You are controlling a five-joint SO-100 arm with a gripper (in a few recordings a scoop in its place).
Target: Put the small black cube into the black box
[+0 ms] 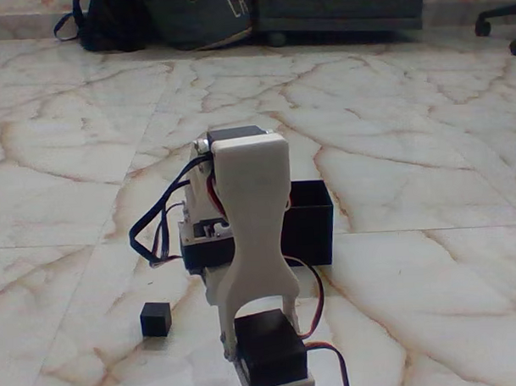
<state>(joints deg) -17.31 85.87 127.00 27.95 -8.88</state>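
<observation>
No readable text, label, brand, number or sign anywhere. Pale markings on the dark bag at the top edge, too blurred to make out as letters. Plain faces on the small black cube and the black box.

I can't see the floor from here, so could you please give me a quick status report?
Gripper hidden behind the arm, state unknown. Small black cube on the floor, untouched, left of the arm. Black box behind the arm, partly blocked from view.

Marble floor w/ bags, cabinet, chair base behind.
</observation>
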